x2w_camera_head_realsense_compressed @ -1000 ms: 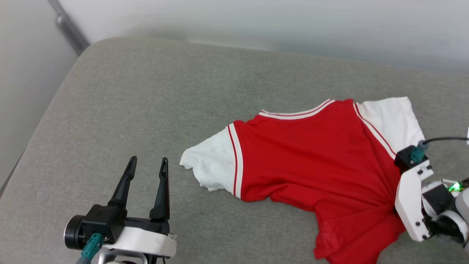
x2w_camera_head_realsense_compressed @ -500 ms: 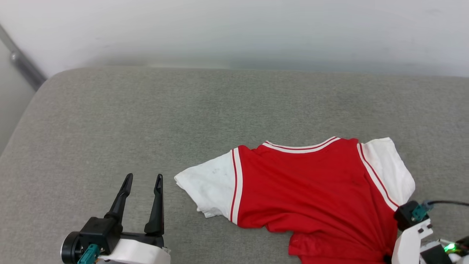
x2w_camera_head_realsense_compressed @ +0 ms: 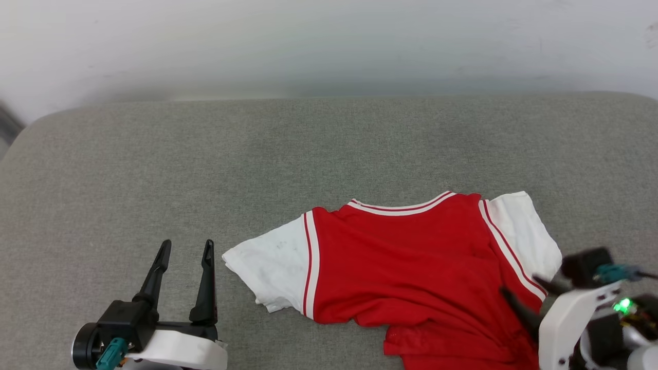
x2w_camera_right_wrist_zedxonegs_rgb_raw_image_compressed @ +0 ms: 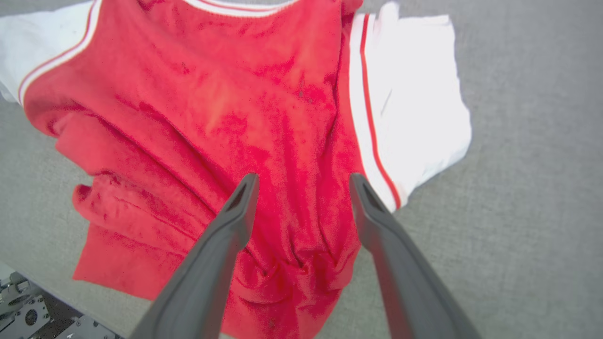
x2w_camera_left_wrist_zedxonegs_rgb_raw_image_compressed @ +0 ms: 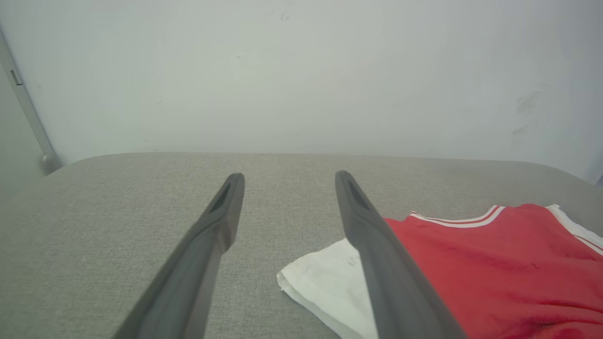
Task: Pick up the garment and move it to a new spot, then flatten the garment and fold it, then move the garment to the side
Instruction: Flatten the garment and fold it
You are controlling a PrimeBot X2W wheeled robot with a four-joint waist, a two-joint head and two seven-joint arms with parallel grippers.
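Note:
The garment [x2w_camera_head_realsense_compressed: 401, 257] lies back side up on the grey cushion [x2w_camera_head_realsense_compressed: 205, 154], right of the middle and near the front edge. It is red with white sleeves, and its collar trim points to the wall. Its lower part is bunched and creased [x2w_camera_right_wrist_zedxonegs_rgb_raw_image_compressed: 282, 263]. My right gripper [x2w_camera_head_realsense_compressed: 520, 285] hovers open over the garment's right lower part; in the right wrist view the right gripper [x2w_camera_right_wrist_zedxonegs_rgb_raw_image_compressed: 302, 179] holds nothing, and red cloth shows between its fingers. My left gripper [x2w_camera_head_realsense_compressed: 187, 242] stands open just left of the white sleeve [x2w_camera_head_realsense_compressed: 267, 267], apart from it. The left gripper [x2w_camera_left_wrist_zedxonegs_rgb_raw_image_compressed: 289, 175] points at the wall, the garment [x2w_camera_left_wrist_zedxonegs_rgb_raw_image_compressed: 494, 263] to its right.
A pale wall [x2w_camera_head_realsense_compressed: 329, 46] rises behind the cushion. Bare grey cushion stretches to the left and behind the garment. The cushion's front edge and part of my base [x2w_camera_right_wrist_zedxonegs_rgb_raw_image_compressed: 28, 315] show at the lower left of the right wrist view.
My right gripper has opened and let go of the garment's bunched lower part. The head camera has swung, shifting the whole picture. The left gripper stays open.

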